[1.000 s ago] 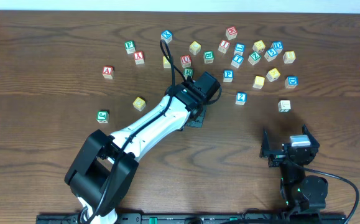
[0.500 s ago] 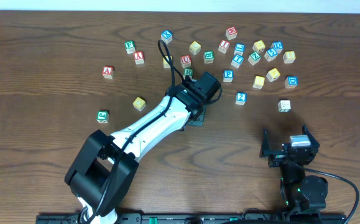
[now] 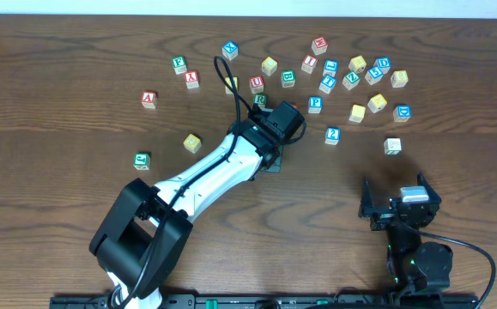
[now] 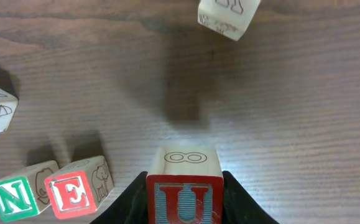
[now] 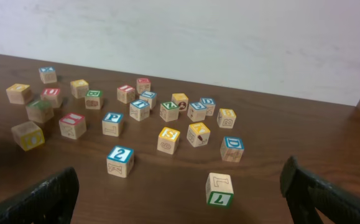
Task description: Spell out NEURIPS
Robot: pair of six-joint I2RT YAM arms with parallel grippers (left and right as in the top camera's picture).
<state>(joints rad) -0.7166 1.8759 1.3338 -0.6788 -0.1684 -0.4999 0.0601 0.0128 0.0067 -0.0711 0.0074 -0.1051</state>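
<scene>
A dark wood table (image 3: 51, 197) carries lettered blocks scattered across its far half. From overhead, the left arm (image 3: 214, 167) reaches to mid-table and hides its load, while the right end effector (image 3: 398, 209) sits parked near the front edge.

In the left wrist view, the left end effector (image 4: 184, 208) pinches the U block (image 4: 184, 186). It is to the right of N (image 4: 15, 198) and E (image 4: 73, 194), apart from them, probably lining up as the third letter.

In the right wrist view, the right end effector's fingers are spread and empty, out of the way.

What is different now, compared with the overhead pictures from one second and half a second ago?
Almost nothing. The left gripper, shut on the U block, shifted only very slightly; no block visibly changed place. The loose blocks and the open right gripper stayed as they were.
</scene>
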